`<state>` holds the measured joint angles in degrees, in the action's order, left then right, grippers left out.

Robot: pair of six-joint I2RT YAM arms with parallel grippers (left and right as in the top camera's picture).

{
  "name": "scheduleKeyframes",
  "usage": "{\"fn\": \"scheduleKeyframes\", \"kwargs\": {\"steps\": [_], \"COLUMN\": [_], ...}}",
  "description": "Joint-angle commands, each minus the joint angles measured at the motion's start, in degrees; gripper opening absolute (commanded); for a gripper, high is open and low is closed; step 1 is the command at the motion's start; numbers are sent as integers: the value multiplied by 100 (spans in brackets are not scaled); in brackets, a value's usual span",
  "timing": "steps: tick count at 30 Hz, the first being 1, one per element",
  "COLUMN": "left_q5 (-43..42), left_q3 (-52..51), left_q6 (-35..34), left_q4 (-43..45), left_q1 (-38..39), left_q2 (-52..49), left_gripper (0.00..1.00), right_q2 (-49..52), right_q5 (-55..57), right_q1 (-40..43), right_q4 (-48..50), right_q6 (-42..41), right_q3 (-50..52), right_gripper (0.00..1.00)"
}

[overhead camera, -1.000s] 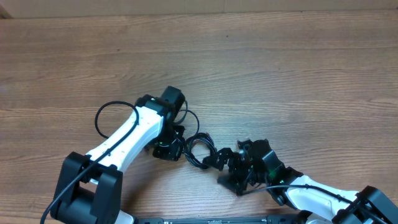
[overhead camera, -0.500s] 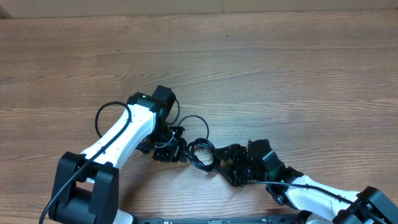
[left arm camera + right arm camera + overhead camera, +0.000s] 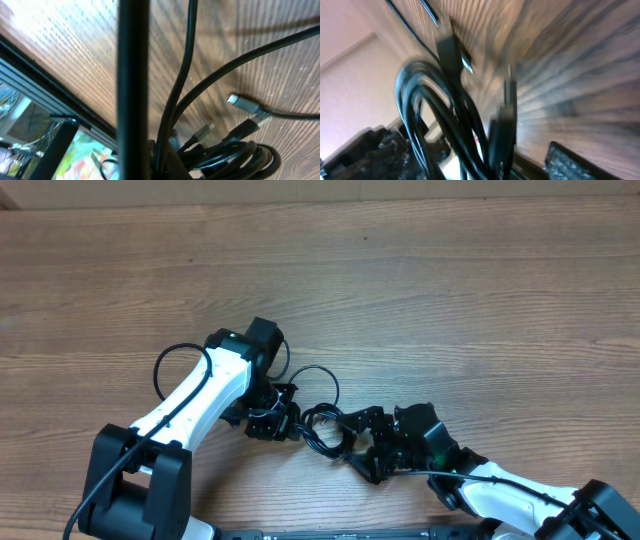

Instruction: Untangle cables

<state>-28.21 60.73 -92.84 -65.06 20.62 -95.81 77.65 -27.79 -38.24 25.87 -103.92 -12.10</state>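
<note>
From above, the cables (image 3: 322, 427) are held as a small black bundle of loops above the tabletop (image 3: 450, 300), between the two arms. The left claw (image 3: 276, 414) sits at the left side of the bundle and is pinched shut. The right claw (image 3: 362, 445) is at the right side with its fingers spread wide. I see no cord held in it.

Close up from the left wrist, the cables (image 3: 235, 155) come up from the bottom of the picture. So this claw seems to hold part of the bundle. A silver plug (image 3: 243, 104) lies loose on the wood.

Close up from the right wrist, the picture is blurry. The cables (image 3: 435, 125) hang right in front, between the open fingers.

I think the step is pulling the knot apart. One side is held and the other is not yet. Next, the right claw needs to close on just one loop, then pull gently away from the left claw.
</note>
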Motion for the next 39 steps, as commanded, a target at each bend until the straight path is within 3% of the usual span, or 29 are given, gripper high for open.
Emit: {"fn": "scheduleKeyframes", "kwargs": {"steps": [1,4,7,8,18,25,32,39], "left_q5": [271,264,267,258,-166,225,1768,2138], "left_q3": [66,66,66,66,66,66,68,214], "left_q6": [-105,-107,-101,-101,-79,105,354,990], "left_q4": [179,254,236,223,186,188,188,262], "left_q1": [24,24,52,66,203,201,129,-404], "left_q2": [-39,-39,-39,-39,-39,-39,-39,-39], "left_gripper": [4,4,4,4,4,4,4,4], "right_q2": [15,15,15,15,15,15,15,15], "right_q5": [-350,-365,-341,-306,57,308,468,463], "right_q1": [4,4,4,4,4,4,4,4], "right_q4": [17,17,22,22,22,-330,-313,-319], "right_q6": [-26,-109,-601,-743,-1180,-984,586,1862], "right_q3": [-9,-9,-9,-9,-9,-9,-9,-20], "right_gripper": [89,79,56,53,50,4,4,4]}}
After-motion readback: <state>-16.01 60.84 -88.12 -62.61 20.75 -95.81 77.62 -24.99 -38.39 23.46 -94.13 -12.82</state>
